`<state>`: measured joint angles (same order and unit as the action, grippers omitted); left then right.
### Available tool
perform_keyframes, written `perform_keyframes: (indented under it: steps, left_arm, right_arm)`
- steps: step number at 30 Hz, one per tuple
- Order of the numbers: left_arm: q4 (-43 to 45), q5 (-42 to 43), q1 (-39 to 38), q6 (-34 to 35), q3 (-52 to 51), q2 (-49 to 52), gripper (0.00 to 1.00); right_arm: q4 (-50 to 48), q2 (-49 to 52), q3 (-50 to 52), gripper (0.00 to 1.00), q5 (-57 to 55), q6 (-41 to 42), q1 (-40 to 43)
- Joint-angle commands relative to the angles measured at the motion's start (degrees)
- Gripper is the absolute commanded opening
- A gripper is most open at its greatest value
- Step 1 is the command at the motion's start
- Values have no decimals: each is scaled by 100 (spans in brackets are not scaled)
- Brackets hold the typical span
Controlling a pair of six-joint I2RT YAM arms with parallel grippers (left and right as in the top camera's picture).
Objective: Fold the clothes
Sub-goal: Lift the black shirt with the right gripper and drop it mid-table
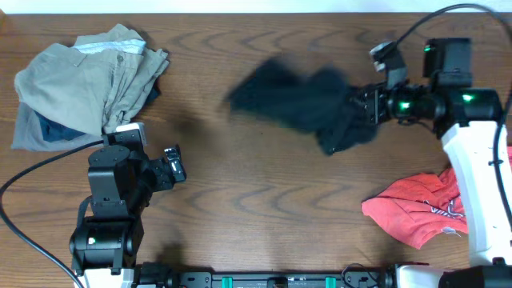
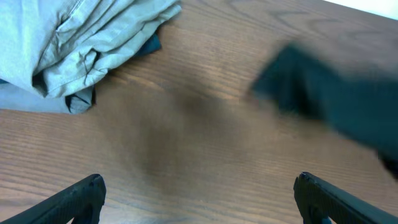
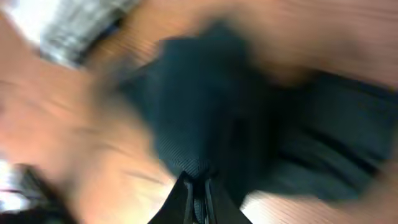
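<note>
From overhead, the black shirt (image 1: 300, 104) is showing as a bunched, blurred mass over the bench (image 1: 264, 216), right of the middle and toward the far edge; it is hanging above the wood. The right tool (image 1: 364, 106) is pinching the shirt's right end. The left tool (image 1: 174, 164) is hovering at the front left, well apart from the shirt. A khaki garment (image 1: 88, 68) is sitting crumpled in the far left corner on top of a blue garment (image 1: 48, 132), and a red tee (image 1: 420, 210) is lying heaped at the front right. In the left wrist view, the left tool's two fingers (image 2: 87, 193) are standing wide apart over bare wood, holding nothing, with the khaki garment at upper left and the blurred shirt at right. In the right wrist view, heavily blurred, the right tool's fingers (image 3: 186, 196) are pressing together on a fold of the black shirt, which is filling most of the frame.
</note>
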<state>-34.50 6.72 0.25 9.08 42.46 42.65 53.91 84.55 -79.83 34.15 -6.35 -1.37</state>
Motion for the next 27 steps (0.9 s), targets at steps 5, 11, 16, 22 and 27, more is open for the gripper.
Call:
perform_keyframes:
  steps: [5, 11, 16, 22, 27]
  left_arm:
    - [55, 31, -22, 22, 105, -4, 98]
    - [273, 31, -22, 24, 105, -4, 98]
    - [490, 35, -22, 216, 105, -2, 98]
    - [492, 42, -24, 592, 90, 210, 98]
    - [481, 815, -24, 610, 90, 680, 98]
  right_arm:
    - [120, -59, -63, 27, -3274, 291, 122]
    - [129, -59, -63, 53, -3432, 356, 286]
    - [280, -59, -63, 71, -2651, 223, 280]
    - [713, -52, -57, 72, -535, -940, -31]
    - [669, 52, 2, 77, -883, -1064, -721]
